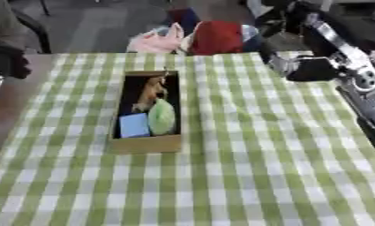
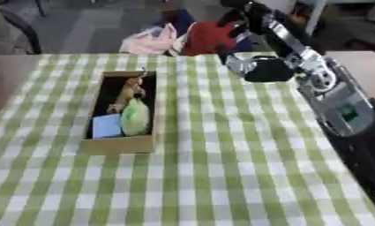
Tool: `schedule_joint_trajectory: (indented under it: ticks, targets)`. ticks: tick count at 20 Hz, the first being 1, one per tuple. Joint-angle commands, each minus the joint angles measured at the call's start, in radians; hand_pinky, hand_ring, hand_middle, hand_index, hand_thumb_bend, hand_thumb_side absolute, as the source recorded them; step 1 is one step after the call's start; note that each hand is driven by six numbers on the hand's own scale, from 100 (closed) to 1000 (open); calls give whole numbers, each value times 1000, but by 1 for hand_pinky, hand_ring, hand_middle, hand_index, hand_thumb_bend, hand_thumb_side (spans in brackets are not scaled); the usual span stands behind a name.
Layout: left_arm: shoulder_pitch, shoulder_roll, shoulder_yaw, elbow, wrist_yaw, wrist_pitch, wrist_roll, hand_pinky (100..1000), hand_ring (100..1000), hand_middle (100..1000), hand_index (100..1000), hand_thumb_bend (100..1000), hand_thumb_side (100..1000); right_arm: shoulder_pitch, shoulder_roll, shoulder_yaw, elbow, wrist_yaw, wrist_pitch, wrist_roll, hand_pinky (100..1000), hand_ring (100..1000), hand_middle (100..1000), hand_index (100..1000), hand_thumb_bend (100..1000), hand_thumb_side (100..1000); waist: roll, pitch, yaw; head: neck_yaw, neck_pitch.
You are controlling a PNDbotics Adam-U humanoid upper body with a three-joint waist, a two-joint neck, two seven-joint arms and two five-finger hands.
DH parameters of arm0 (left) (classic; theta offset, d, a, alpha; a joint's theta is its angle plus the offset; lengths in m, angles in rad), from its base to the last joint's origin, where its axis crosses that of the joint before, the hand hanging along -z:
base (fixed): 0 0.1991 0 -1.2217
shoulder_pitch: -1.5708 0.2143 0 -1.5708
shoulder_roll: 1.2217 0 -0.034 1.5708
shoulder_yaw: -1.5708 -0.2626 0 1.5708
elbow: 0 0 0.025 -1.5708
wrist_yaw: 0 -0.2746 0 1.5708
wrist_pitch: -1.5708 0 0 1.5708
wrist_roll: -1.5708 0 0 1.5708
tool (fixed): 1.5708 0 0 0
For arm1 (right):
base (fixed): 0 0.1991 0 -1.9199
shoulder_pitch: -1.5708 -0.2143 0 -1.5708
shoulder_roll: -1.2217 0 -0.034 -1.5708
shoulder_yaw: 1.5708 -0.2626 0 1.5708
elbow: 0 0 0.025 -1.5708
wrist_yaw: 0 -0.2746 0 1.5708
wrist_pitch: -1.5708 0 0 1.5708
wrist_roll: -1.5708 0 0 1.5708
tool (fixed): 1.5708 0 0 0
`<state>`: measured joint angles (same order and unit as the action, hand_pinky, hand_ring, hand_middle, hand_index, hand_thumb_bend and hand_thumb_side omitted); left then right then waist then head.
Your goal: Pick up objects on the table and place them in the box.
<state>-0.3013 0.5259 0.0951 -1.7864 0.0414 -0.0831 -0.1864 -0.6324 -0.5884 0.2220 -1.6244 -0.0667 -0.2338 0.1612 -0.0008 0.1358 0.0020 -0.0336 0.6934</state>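
Note:
A cardboard box [image 1: 144,143] stands open on the green-and-white checked table, left of centre. Inside it lie a blue square thing [image 1: 134,125], a pale green thing [image 1: 162,117] and a tan-brown thing [image 1: 151,90] at the far end. My right arm comes in from the upper right. Its black right hand [image 2: 266,69] hovers over the far right part of the table, well away from the box, and shows only as a dark shape. A black shape at the left edge, beside the table, looks like my left hand [image 1: 6,62].
Beyond the far table edge sit a pink bag [image 1: 155,42] and a red bag [image 1: 217,37]. Bare brown tabletop [image 1: 13,110] shows left of the cloth. Open cloth [image 1: 244,176] stretches in front of and to the right of the box.

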Motion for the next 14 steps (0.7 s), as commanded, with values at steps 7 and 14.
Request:
schedule_joint_trajectory:
  ticks: [7, 14]
  targets:
    - [28, -17, 36, 9, 65, 19, 112, 679, 647, 615, 743, 134, 723, 174, -10, -123, -183, -149, 112, -81, 694, 840, 664, 959, 100, 402, 9, -7, -15, 17, -8]
    - [52, -34, 42, 17, 95, 4, 137, 680, 647, 612, 743, 135, 733, 265, 23, -162, -205, -158, 143, -111, 689, 839, 658, 961, 100, 457, 13, -7, -29, 17, -1]
